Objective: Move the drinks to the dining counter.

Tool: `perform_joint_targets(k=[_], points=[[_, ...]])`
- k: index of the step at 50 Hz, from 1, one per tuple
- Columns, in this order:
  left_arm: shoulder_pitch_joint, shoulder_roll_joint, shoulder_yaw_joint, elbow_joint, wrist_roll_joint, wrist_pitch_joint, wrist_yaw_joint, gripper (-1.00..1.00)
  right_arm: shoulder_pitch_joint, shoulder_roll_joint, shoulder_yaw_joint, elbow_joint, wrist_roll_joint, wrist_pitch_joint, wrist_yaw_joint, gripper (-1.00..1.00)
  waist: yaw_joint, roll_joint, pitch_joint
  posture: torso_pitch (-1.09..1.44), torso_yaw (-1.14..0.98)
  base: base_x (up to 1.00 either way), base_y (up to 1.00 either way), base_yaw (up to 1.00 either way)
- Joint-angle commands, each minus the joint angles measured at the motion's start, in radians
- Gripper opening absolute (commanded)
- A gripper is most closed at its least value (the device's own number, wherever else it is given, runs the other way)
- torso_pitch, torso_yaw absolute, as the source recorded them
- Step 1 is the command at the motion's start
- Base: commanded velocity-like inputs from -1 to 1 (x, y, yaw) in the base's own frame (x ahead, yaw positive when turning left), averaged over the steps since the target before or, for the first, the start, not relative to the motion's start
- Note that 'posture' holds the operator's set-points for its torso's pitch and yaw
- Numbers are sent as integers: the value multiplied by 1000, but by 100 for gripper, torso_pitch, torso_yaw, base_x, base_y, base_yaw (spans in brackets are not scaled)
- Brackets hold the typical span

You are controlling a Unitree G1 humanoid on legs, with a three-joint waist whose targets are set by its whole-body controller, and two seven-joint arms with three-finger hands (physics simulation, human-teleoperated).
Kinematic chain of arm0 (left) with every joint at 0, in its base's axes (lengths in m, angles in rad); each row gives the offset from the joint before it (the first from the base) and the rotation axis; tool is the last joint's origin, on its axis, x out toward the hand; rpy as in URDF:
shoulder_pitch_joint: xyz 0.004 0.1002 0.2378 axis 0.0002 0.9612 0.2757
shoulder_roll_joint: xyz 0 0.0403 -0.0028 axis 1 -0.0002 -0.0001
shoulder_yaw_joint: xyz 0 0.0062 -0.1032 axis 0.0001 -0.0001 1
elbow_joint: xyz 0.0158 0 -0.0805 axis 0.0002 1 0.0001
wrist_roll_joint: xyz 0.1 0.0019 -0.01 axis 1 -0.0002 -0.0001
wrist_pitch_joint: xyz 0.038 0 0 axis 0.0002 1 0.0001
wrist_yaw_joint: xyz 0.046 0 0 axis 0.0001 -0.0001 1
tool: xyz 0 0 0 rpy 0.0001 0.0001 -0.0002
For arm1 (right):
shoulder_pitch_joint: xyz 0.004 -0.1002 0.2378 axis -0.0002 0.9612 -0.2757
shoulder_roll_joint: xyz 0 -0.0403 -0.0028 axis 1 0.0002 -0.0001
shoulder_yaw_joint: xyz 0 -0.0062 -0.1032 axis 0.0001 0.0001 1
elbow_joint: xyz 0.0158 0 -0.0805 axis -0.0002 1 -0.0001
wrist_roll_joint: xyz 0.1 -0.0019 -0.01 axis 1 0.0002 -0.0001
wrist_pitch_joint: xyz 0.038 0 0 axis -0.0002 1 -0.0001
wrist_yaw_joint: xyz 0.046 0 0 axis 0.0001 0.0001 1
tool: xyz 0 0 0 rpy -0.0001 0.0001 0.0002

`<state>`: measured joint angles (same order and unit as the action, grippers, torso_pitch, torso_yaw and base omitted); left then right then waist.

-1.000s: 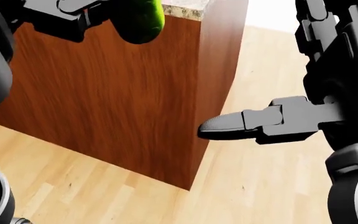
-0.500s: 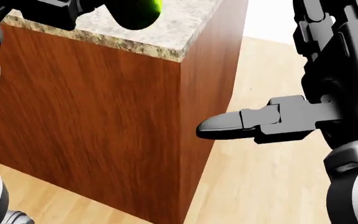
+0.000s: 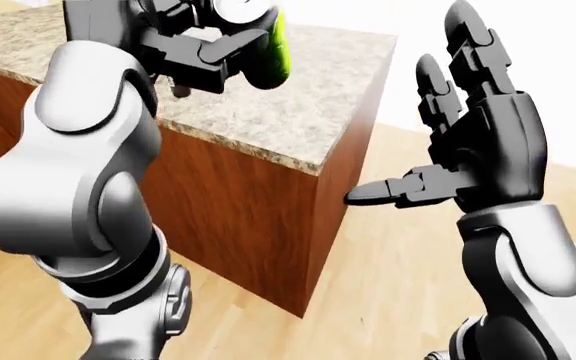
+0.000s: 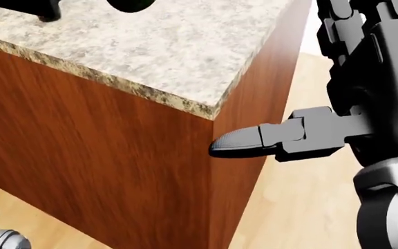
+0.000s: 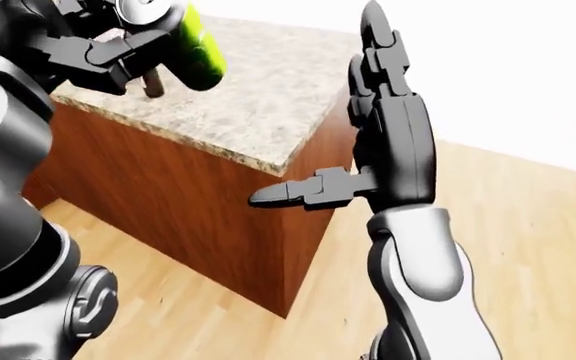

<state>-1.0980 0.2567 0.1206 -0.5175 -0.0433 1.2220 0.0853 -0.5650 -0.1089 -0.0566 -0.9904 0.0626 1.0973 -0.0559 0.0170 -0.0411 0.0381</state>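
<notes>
Left hand: the left hand (image 3: 213,41) is raised over the counter, fingers clenched round a green can (image 3: 268,49); the fingers (image 3: 203,52) wrap its dark side and its silver top shows between them
Green can: the drink is off the surface, carried tilted above the stone top near the upper left of the left-eye view; in the right-eye view it shows as a bright green body with a grey metal end, held above the speckled slab and not touching it
Right hand: the right hand (image 5: 363,127) stands released and empty, two fingers pointing straight up and the thumb (image 4: 244,142) stuck out sideways toward the counter's corner; in the head view the thumb tip sits just beside the wooden edge, and I cannot tell whether it touches
Dining counter: the counter (image 4: 150,46) has a granite top, beige with dark flecks, over reddish wood side panels; its corner points toward the bottom of the head view
Floor: pale wood floor (image 5: 538,225) runs round the counter's base, and a white wall rises at the top right of the eye views
</notes>
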Motion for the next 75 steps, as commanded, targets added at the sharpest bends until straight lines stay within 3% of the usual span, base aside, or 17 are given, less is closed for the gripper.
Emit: perform_joint_targets(k=[1,2,3,5,13,16,18,19,20,29,32,34,38,39,50,59,75], points=[[-24,-2,-5,1,-3,-20,1,-100,-14,-9,-10,-14,-10,-16,-8,100,-9,-24,-21,0,0,0,14,0],[-22,-2,-5,1,-3,-21,0,-100,-14,-12,-8,-12,-12,-17,-7,100,-24,-72,-34,0,0,0,14,0],[-23,-2,-5,3,-3,-23,1,-100,-15,-12,-7,-11,-14,-15,-7,100,-21,-17,-26,0,0,0,13,0],[-24,-2,-7,6,-3,-25,1,-100,-14,-14,-5,-8,-17,-17,-6,100,-23,-32,-36,0,0,0,14,0],[-30,-1,-9,16,-1,-30,-1,-100,-28,-16,-10,-8,-26,-11,2,100,-16,21,-21,0,0,4,21,0],[-30,-2,-10,17,0,-30,-1,-100,-30,-15,-10,-11,-27,-9,2,100,-24,55,-12,0,0,15,31,0],[-28,-3,-12,17,1,-32,-2,-100,-25,-14,-12,-9,-26,-15,3,100,-32,106,-14,0,0,17,31,0],[-28,-4,-12,16,1,-30,-2,-100,-26,-13,-13,-11,-26,-12,3,100,-32,148,-26,0,0,16,32,0],[-28,-4,-13,15,2,-30,-2,-100,-26,-11,-15,-13,-24,-11,3,100,-27,104,-15,0,0,16,32,0],[-22,-7,-12,6,6,-27,-4,-100,-18,-10,-11,-20,-21,-13,-2,100,-19,86,-21,0,0,14,12,0],[-19,-7,-12,4,7,-28,-5,-100,-13,-6,-11,-27,-21,-13,-4,100,-12,70,-2,0,0,27,0,0],[-18,-8,-12,2,8,-27,-5,-100,-9,-5,-17,-26,-18,-20,-3,100,-9,51,13,0,0,9,0,0],[-13,-7,-11,9,9,-38,-7,-100,-11,-6,-16,-26,-15,-18,-8,100,0,-1,-8,0,0,0,0,0],[-14,-7,-12,9,9,-37,-7,-100,-12,-6,-16,-27,-14,-17,-8,100,-3,25,2,0,0,0,0,0],[-13,-16,-28,48,32,-72,-9,-100,-7,-12,-26,-30,-2,-20,-13,100,-17,33,-10,0,0,0,0,0],[16,-58,-55,201,90,-219,-13,-100,-2,-14,-28,-22,2,-33,-18,100,-19,39,-11,0,0,0,0,0],[-127,-132,-74,696,144,-516,34,-100,-11,-20,-37,-21,18,-27,-30,100,-10,29,-12,0,0,0,0,0]])
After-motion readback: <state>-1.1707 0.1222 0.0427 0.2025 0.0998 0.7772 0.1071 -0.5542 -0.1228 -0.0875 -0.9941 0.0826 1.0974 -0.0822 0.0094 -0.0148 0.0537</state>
